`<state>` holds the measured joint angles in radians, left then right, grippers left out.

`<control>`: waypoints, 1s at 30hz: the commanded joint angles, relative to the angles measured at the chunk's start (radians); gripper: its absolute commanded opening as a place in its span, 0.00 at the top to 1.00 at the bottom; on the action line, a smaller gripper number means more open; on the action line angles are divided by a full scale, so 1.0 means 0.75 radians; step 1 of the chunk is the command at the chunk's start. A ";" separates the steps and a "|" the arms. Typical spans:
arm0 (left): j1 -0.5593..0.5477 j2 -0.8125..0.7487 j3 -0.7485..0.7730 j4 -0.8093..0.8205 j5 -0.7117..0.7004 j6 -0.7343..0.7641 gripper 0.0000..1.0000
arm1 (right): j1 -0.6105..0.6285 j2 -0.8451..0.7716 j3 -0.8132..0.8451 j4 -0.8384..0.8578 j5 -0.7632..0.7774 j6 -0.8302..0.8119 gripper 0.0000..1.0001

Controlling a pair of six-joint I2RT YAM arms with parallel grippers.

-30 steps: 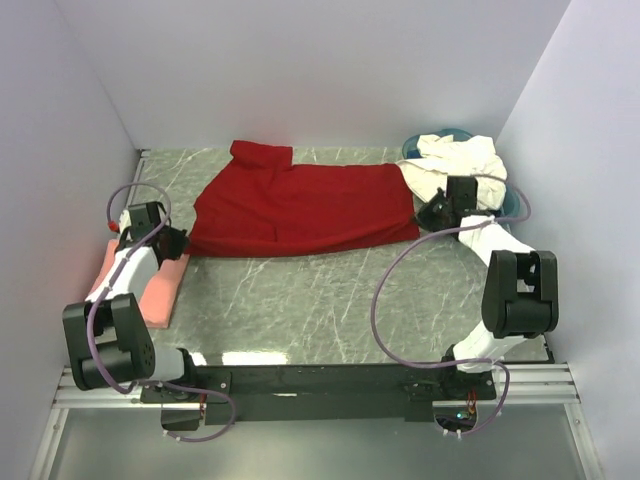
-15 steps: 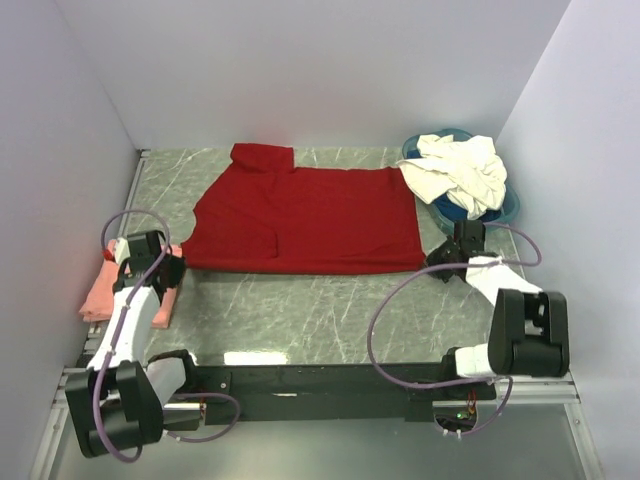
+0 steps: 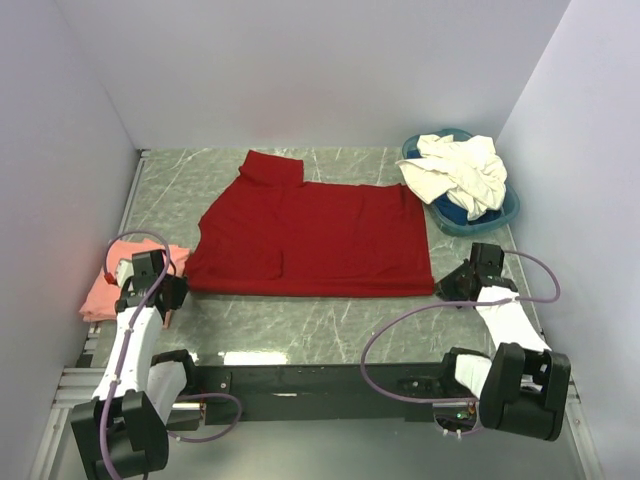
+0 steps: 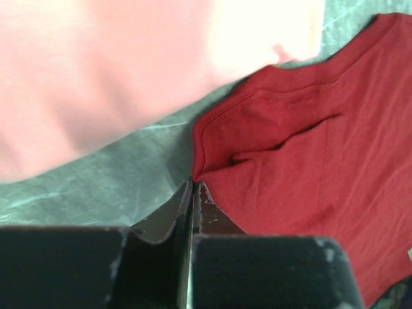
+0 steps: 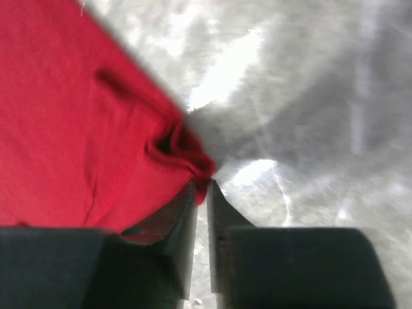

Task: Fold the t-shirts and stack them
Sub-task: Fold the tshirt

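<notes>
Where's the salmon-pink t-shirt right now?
In the top view, the salmon-pink t-shirt lies at the left edge of the table, beside the left gripper, which pinches the near-left corner of the deep red t-shirt.

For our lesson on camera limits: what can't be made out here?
Top view: how many white shirts sit bunched in the blue basin.
Left wrist view: the pink shirt, blurred and cut off by the edges.
Right wrist view: the red shirt, its near part hidden behind the right pincer.

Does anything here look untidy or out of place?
The cream-white t-shirts lie crumpled in the blue basin at the far right, spilling over its rim. The red t-shirt lies flat, but one sleeve is folded onto its body.
</notes>
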<state>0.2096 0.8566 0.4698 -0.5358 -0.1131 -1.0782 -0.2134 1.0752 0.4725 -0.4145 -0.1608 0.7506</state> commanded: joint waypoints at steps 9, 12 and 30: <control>0.009 -0.054 0.030 -0.001 -0.050 0.008 0.53 | -0.006 -0.131 0.055 -0.028 -0.029 -0.091 0.39; 0.011 -0.083 0.069 -0.022 -0.044 0.043 0.47 | 0.133 -0.147 0.110 -0.034 0.032 -0.070 0.39; -0.453 0.571 0.578 0.124 -0.285 -0.031 0.50 | 0.501 0.284 0.409 0.121 0.353 -0.017 0.51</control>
<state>-0.0677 1.1816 0.7898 -0.4438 -0.2092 -1.0542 0.1577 1.2686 0.7425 -0.3565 0.0330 0.7387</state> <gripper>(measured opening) 0.499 0.499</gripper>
